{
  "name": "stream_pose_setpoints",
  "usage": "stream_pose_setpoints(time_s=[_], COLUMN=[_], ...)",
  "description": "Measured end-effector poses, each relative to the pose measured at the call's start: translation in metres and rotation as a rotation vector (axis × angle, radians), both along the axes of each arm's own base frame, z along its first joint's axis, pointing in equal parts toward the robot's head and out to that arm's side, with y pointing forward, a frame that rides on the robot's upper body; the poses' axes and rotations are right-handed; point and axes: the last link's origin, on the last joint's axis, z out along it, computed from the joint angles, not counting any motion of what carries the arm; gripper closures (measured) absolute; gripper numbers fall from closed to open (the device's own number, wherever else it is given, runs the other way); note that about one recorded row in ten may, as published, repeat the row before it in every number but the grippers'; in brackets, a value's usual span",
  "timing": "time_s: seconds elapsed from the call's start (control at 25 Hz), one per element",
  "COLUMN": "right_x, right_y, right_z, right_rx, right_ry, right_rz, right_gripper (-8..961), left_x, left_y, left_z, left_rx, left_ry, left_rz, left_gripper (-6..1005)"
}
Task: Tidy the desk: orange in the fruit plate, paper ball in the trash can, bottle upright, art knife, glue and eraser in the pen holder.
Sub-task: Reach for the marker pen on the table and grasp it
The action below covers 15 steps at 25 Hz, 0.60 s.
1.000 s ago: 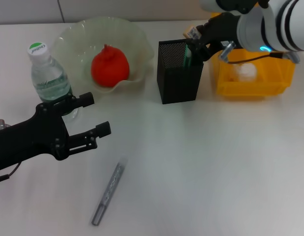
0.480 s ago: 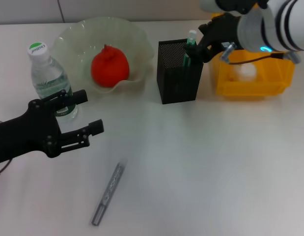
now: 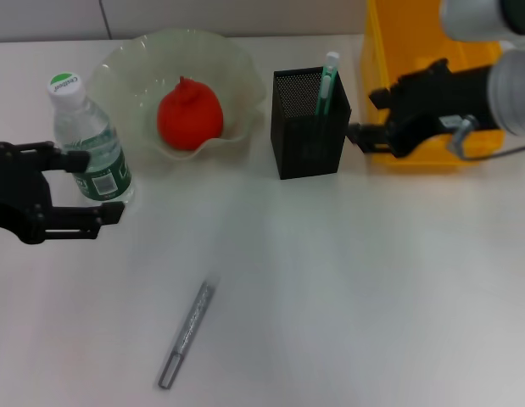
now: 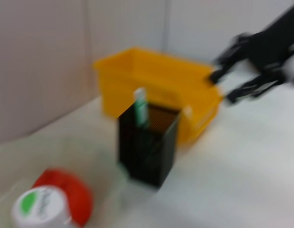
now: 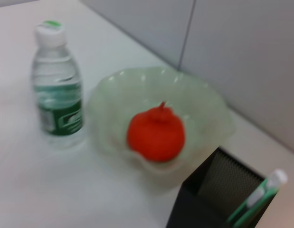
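Observation:
The orange (image 3: 190, 114) lies in the pale green fruit plate (image 3: 126, 59). Left of the plate the bottle (image 3: 82, 136) stands upright. A green stick with a white cap (image 3: 329, 78) pokes out of the black mesh pen holder (image 3: 306, 136). On the table nearer me lies a grey art knife (image 3: 186, 333). My left gripper (image 3: 101, 185) is open at the bottle's base, holding nothing. Just right of the holder, in front of the yellow trash can (image 3: 406, 42), my right gripper (image 3: 370, 113) is open and empty. The paper ball and eraser are hidden.
The left wrist view shows the trash can (image 4: 156, 80) behind the pen holder (image 4: 147, 142), with the right gripper (image 4: 251, 61) beside it. The right wrist view holds the bottle (image 5: 56, 85), the orange (image 5: 156, 133) and the pen holder (image 5: 218, 194).
My right gripper let the green stick drop into the pen holder and moved right, in front of the trash can. My left gripper pulled back to the left, staying open.

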Motion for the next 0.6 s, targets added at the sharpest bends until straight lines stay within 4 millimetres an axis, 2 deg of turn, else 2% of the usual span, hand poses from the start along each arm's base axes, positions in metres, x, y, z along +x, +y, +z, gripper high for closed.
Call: stream_pose_setpoints(time_s=[0.12, 0.16, 0.2, 0.24, 0.28, 0.36, 0.52, 0.56, 0.6], right_x=[0.013, 0.016, 0.022, 0.03, 0.033, 0.048, 0.081, 0.091, 0.099], right_y=[-0.01, -0.011, -0.013, -0.014, -0.015, -0.019, -0.027, -0.03, -0.033], right_z=[0.007, 0.007, 0.008, 0.01, 0.011, 0.014, 0.019, 0.02, 0.022], right_rx=[-0.043, -0.054, -0.072, -0.085, -0.094, -0.118, -0.177, -0.188, -0.193], right_ry=[0.019, 0.028, 0.054, 0.075, 0.086, 0.129, 0.227, 0.249, 0.26], right_rz=[0.013, 0.02, 0.027, 0.035, 0.043, 0.068, 0.13, 0.149, 0.162], right_gripper=[441, 441, 441, 441, 441, 440, 438, 437, 436], left_x=[0.0, 0.016, 0.016, 0.038, 0.038, 0.051, 0.054, 0.058, 0.065], left_y=[0.0, 0.003, 0.003, 0.008, 0.008, 0.014, 0.015, 0.017, 0.019], left_z=[0.0, 0.007, 0.007, 0.011, 0.011, 0.009, 0.008, 0.005, -0.011], left_rx=[0.0, -0.01, -0.01, -0.064, -0.064, -0.109, -0.12, -0.137, -0.17], left_ry=[0.0, 0.095, 0.095, 0.204, 0.204, 0.22, 0.229, 0.252, 0.317], left_rz=[0.0, 0.061, 0.061, 0.199, 0.199, 0.315, 0.335, 0.371, 0.428], left_gripper=[174, 174, 174, 174, 174, 174, 174, 174, 174])
